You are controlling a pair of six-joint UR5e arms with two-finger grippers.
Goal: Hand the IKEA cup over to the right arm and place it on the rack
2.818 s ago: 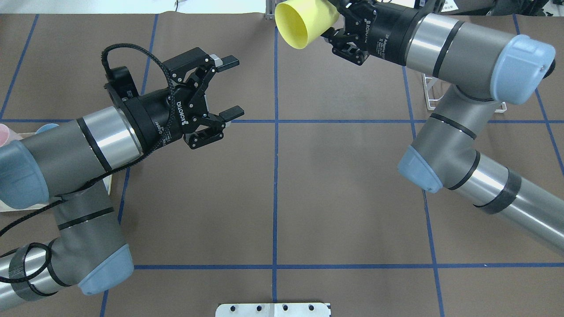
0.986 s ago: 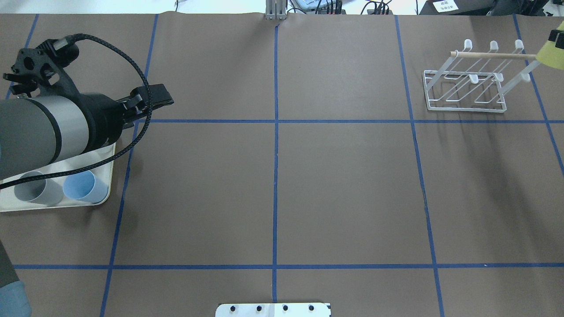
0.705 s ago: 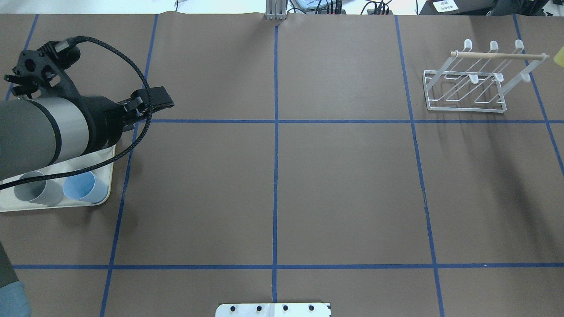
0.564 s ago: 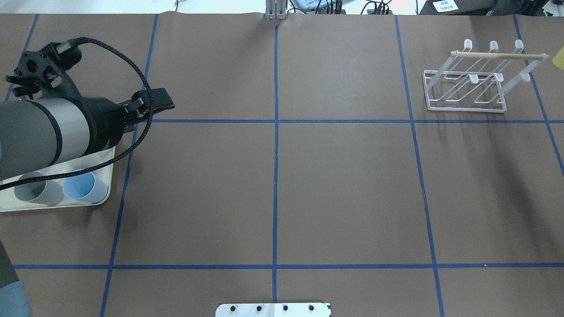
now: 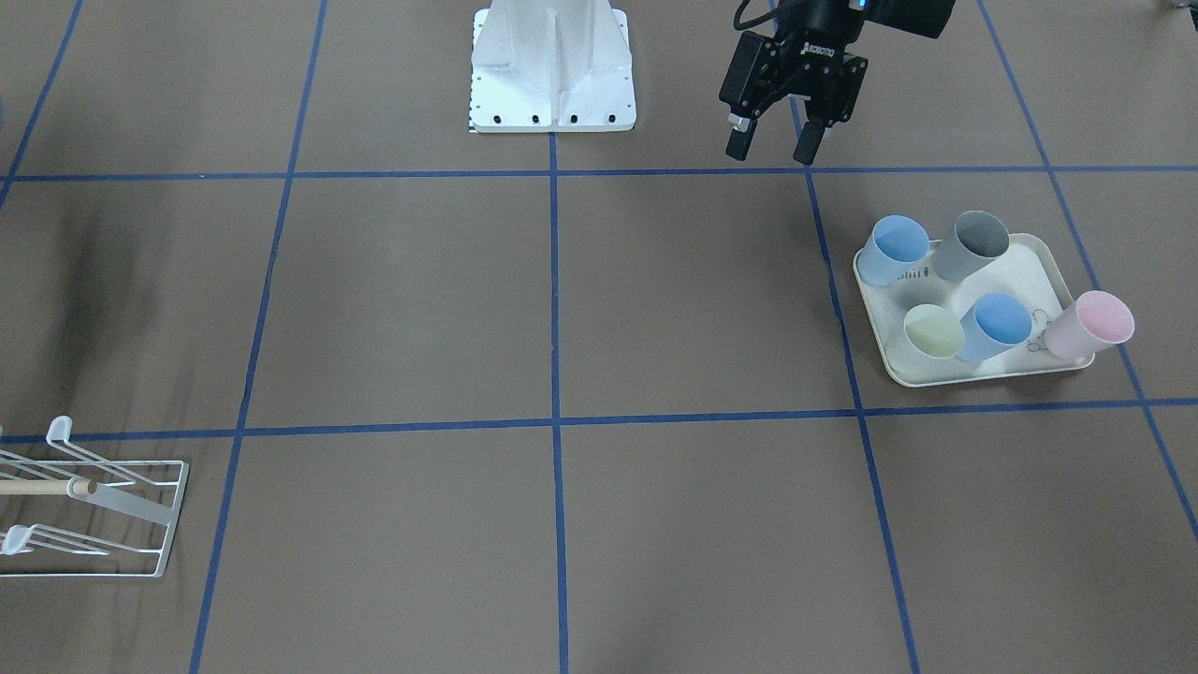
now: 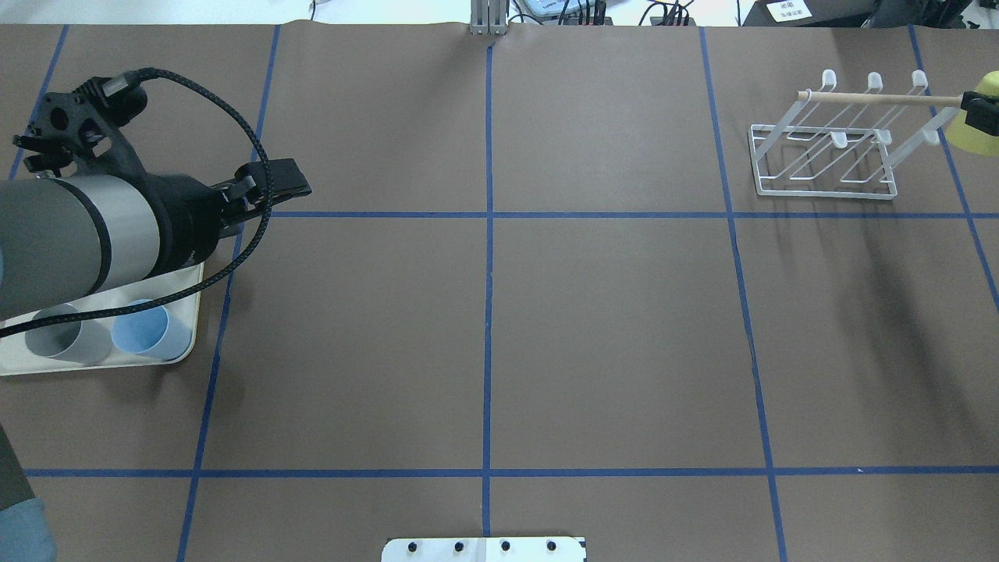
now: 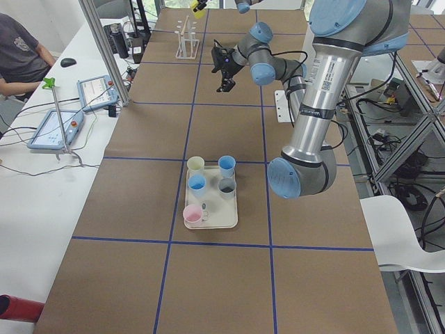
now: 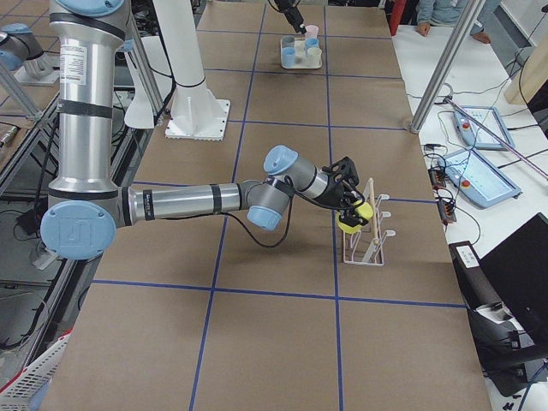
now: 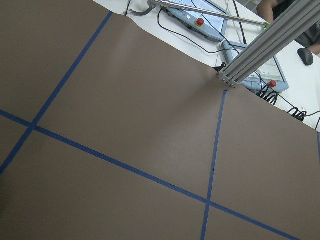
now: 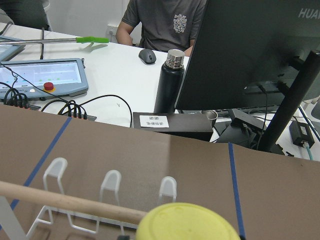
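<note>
The yellow IKEA cup [image 6: 980, 134] hangs at the overhead view's right edge, level with the right end of the rack's wooden rod [image 6: 874, 97]. My right gripper [image 8: 348, 202] is shut on the cup [image 8: 354, 216] and holds it over the white wire rack [image 8: 368, 241]. The right wrist view shows the cup's base [image 10: 187, 223] just above the rod [image 10: 70, 201], with the prongs beyond. The rack [image 6: 826, 156] stands at the far right. My left gripper [image 5: 773, 148] is open and empty, beside the tray.
A cream tray [image 5: 1022, 271] holds several cups: light blue [image 5: 894, 249], grey [image 5: 973, 243], pale green, blue and pink [image 5: 1090, 323]. The robot's white base [image 5: 552, 65] is at the table's near side. Screens, cables and people are beyond the far edge.
Since 2.8 s ago the arms have parted: the left gripper withdrew to the tray, the right carried the cup to the rack. In the last second the cup left the view's right edge, then came back.
</note>
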